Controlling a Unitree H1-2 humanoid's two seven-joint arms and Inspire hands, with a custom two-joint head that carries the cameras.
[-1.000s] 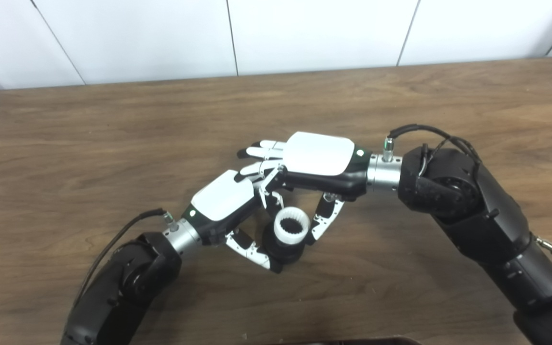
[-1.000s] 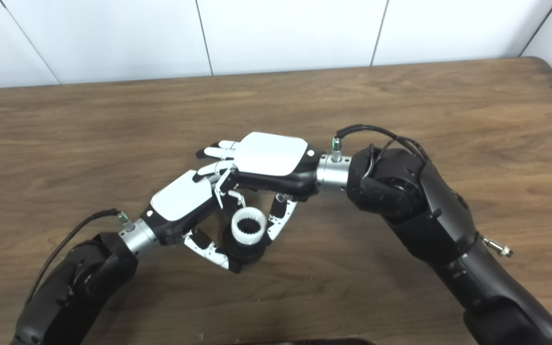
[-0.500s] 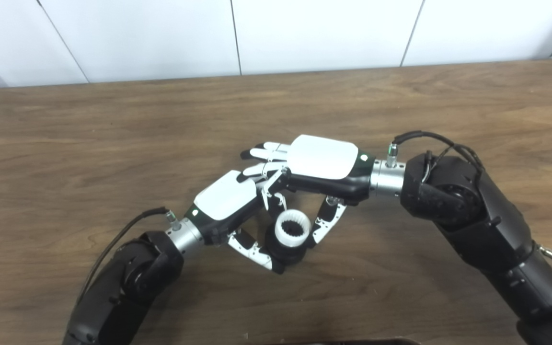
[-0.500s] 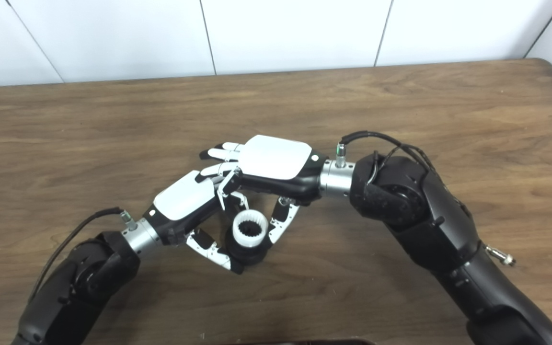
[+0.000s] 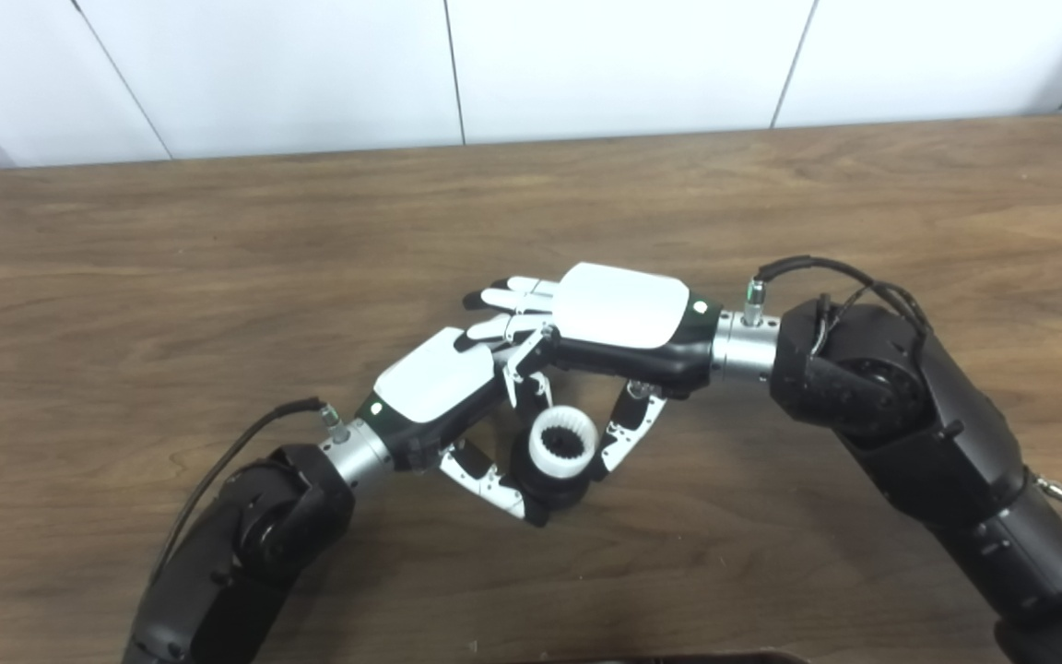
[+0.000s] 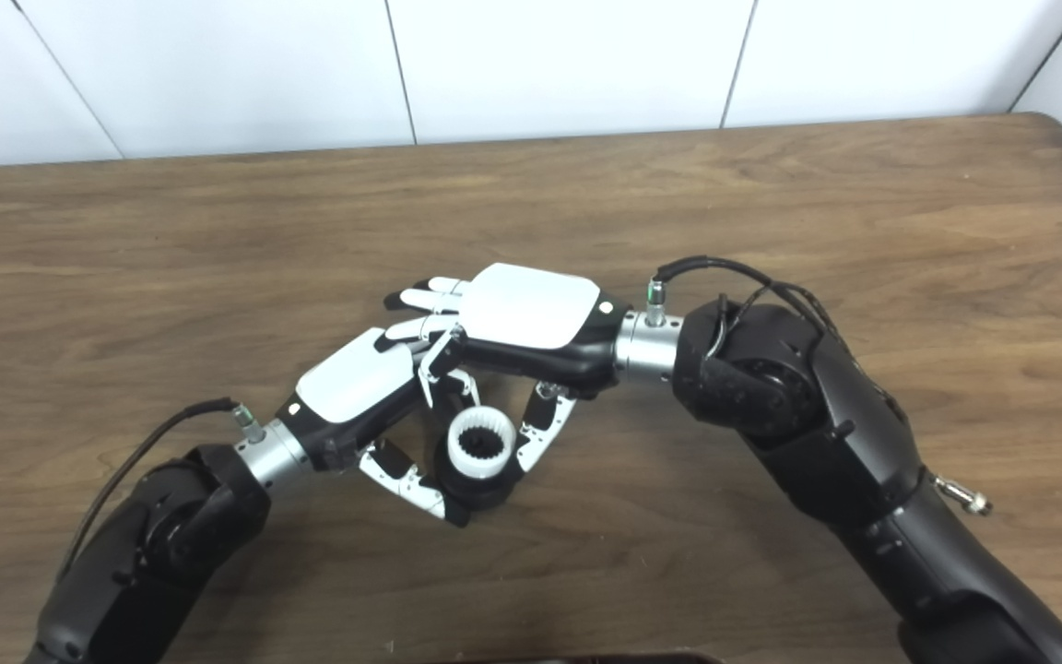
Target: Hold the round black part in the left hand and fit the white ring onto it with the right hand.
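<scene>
Left hand [image 5: 434,383] is clamped on the black part [image 5: 549,487], low over the table [image 5: 125,277]. White ring [image 5: 562,442] sits atop it, the right hand [image 5: 619,318] pinching its rim. Seating step, judged; next calls for a square downward press.

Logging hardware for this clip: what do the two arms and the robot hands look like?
Both arms are matte black with bulky rounded wrist housings, silver metal cuffs and a looping black cable. The left robot hand and right robot hand have glossy white back plates on black bodies, small green lights, and white-and-black fingers.
</scene>
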